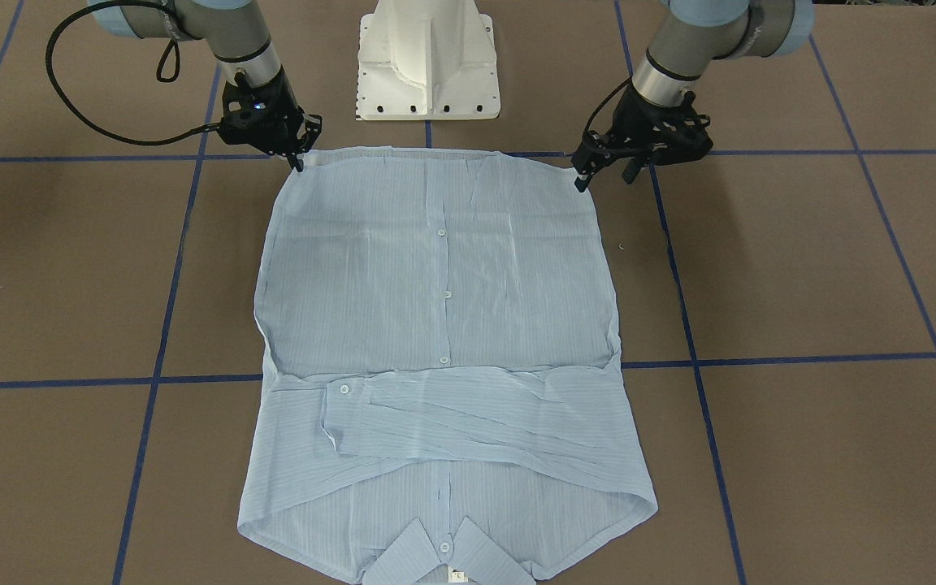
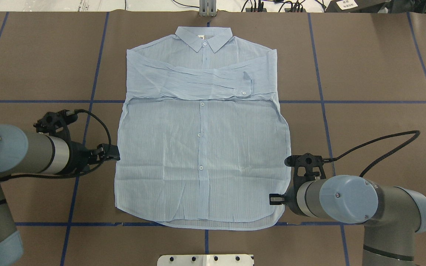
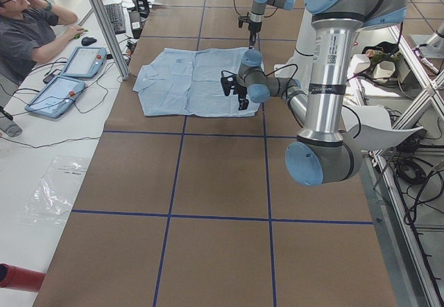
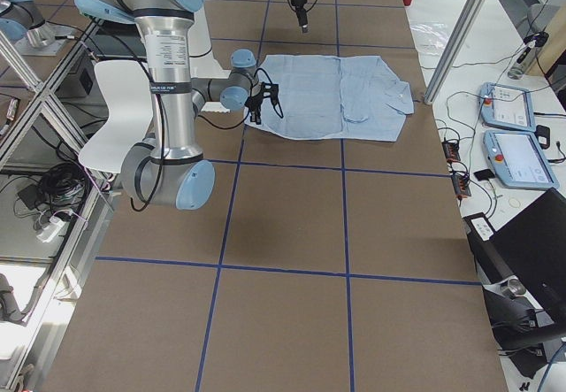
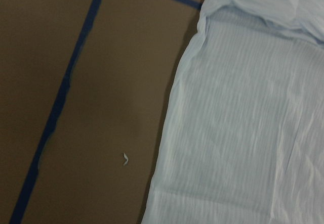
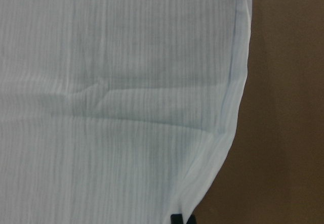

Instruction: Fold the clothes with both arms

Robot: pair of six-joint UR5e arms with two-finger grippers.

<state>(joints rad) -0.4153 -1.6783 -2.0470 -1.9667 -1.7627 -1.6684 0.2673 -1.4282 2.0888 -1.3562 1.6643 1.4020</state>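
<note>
Near the robot-side edge of the counter (image 2: pixel 364 129), the right fingers (image 2: pixel 275 199) are set at a hem corner of the pale blue shirt (image 2: pixel 202 155); how far they are parted, if at all, cannot be told. Further in, the left fingers (image 2: pixel 112 153) are held spread and empty, just beside the shirt's side edge. The shirt is laid flat mid-counter, with its sleeves crossed over the chest and its collar toward the far edge.

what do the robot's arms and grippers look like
Both the left arm and right arm are grey metal tubes with pale blue joint caps. The left gripper and right gripper are black two-finger claws, each with a black cable looping from the wrist.
</note>
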